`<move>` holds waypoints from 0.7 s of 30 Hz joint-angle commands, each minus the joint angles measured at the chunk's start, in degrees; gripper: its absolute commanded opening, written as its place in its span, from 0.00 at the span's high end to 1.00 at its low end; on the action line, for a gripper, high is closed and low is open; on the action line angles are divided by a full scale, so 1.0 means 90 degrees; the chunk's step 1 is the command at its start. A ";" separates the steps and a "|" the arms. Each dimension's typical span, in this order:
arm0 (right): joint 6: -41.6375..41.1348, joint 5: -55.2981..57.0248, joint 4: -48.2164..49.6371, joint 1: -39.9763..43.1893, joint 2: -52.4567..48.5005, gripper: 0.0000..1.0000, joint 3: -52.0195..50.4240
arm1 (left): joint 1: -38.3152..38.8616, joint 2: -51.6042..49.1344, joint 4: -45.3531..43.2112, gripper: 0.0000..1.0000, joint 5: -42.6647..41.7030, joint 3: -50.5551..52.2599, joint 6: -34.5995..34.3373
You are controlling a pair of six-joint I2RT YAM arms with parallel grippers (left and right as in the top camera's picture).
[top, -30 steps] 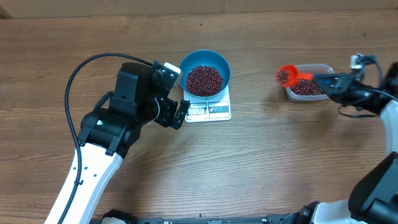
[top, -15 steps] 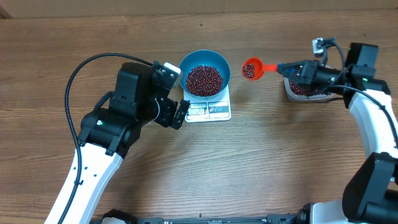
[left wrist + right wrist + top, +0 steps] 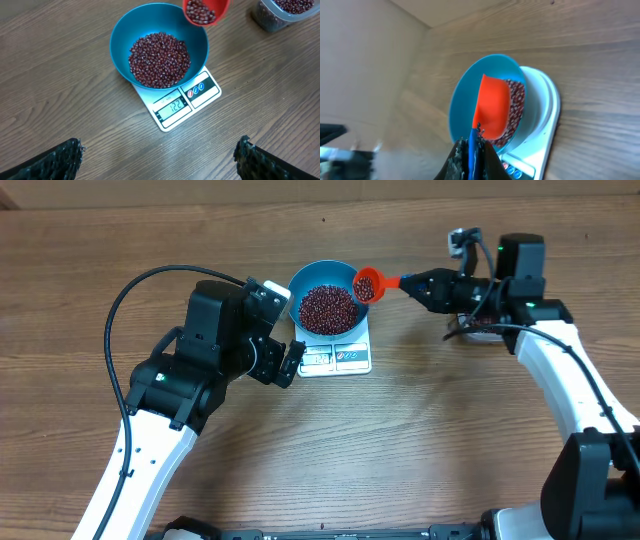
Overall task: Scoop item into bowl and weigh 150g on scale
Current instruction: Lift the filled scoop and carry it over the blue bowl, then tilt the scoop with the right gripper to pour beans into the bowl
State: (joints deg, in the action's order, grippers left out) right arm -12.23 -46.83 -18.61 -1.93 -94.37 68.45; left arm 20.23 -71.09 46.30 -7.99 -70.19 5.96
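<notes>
The light blue bowl (image 3: 303, 284) stands on the white scale (image 3: 338, 358) with a heap of dark red beans (image 3: 328, 308) in it. My right gripper (image 3: 414, 283) is shut on the blue handle of the orange-red scoop (image 3: 367, 284). The scoop holds beans and hangs over the bowl's right rim. In the right wrist view the scoop (image 3: 493, 106) covers part of the bowl (image 3: 462, 102). My left gripper (image 3: 291, 365) is open and empty just left of the scale. In the left wrist view the bowl (image 3: 120, 37), scale (image 3: 189, 100) and scoop (image 3: 205, 10) lie ahead of it.
A clear tub (image 3: 287, 10) of beans stands right of the bowl, largely under my right arm in the overhead view. A black cable (image 3: 150, 280) loops from the left arm over the table's left side. Bare wood lies in front of the scale.
My right arm has carried the loaded scoop leftward from the tub to above the bowl's right rim. The left arm has stayed still.
</notes>
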 commanded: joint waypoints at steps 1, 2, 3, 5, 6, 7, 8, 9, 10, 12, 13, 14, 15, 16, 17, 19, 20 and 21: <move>0.0039 0.1001 0.0219 -0.0306 -0.0029 0.96 0.0015 | 0.0017 0.0078 -0.0002 0.00 -0.0095 -0.0010 -0.0041; 0.0066 0.1103 0.0289 -0.0386 -0.0029 0.96 0.0015 | 0.0017 0.0078 -0.0002 0.00 -0.0092 -0.0010 -0.0041; 0.0158 0.1173 0.0355 -0.0461 -0.0029 0.96 0.0015 | 0.0017 0.0078 -0.0002 0.01 -0.0095 -0.0010 -0.0041; 0.0517 0.1197 0.0430 -0.0585 -0.0032 0.96 0.0017 | 0.0017 0.0078 -0.0002 0.00 -0.0095 -0.0010 -0.0041; 0.0724 0.1197 0.0449 -0.0646 -0.0032 0.96 0.0015 | 0.0017 0.0075 -0.0002 0.01 -0.0095 -0.0010 -0.0041; 0.0889 0.1197 0.0452 -0.0690 -0.0032 0.96 0.0017 | 0.0017 0.0075 -0.0002 0.00 -0.0095 -0.0010 -0.0041; 0.1115 0.1197 0.0444 -0.0750 -0.0029 0.96 0.0015 | 0.0017 0.0075 -0.0002 0.01 -0.0095 -0.0010 -0.0041; 0.1258 0.1197 0.0440 -0.0782 -0.0029 0.96 0.0017 | 0.0017 0.0078 -0.0002 0.00 -0.0095 -0.0010 -0.0041; 0.1462 0.1197 0.0437 -0.0823 -0.0032 0.96 0.0015 | 0.0017 0.0075 -0.0005 0.00 -0.0095 -0.0010 -0.0041; 0.1877 0.1195 0.0437 -0.0891 -0.0029 0.96 0.0017 | 0.0017 0.0078 -0.0002 0.00 -0.0095 -0.0010 -0.0041; 0.2076 0.1195 0.0437 -0.0913 -0.0029 0.96 0.0015 | 0.0017 0.0078 -0.0002 0.01 -0.0095 -0.0010 -0.0041; 0.2268 0.1197 0.0437 -0.0940 -0.0032 0.96 0.0015 | 0.0017 0.0078 -0.0005 0.00 -0.0092 -0.0010 -0.0041; 0.2467 0.1197 0.0437 -0.0959 -0.0029 0.96 0.0017 | 0.0017 0.0075 -0.0002 0.00 -0.0095 -0.0010 -0.0041; 0.2654 0.1195 0.0440 -0.0981 -0.0029 0.96 0.0017 | 0.0017 0.0075 -0.0002 0.00 -0.0092 -0.0010 -0.0041; 0.2858 0.1195 0.0440 -0.1001 -0.0029 0.96 0.0015 | 0.0017 0.0078 -0.0002 0.00 -0.0095 -0.0010 -0.0041; 0.3215 0.1195 0.0437 -0.1037 -0.0032 0.96 0.0017 | 0.0017 0.0078 -0.0002 0.00 -0.0095 -0.0010 -0.0041; 0.3385 0.1195 0.0437 -0.1054 -0.0032 0.96 0.0017 | 0.0017 0.0078 -0.0005 0.00 -0.0092 -0.0010 -0.0041; 0.3555 0.1195 0.0437 -0.1069 -0.0032 0.96 0.0015 | 0.0017 0.0078 -0.0002 0.00 -0.0092 -0.0010 -0.0041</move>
State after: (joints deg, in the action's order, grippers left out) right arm 11.77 -36.45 -15.03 -10.85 -94.37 68.45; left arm 20.23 -71.09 46.30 -7.99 -70.19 5.96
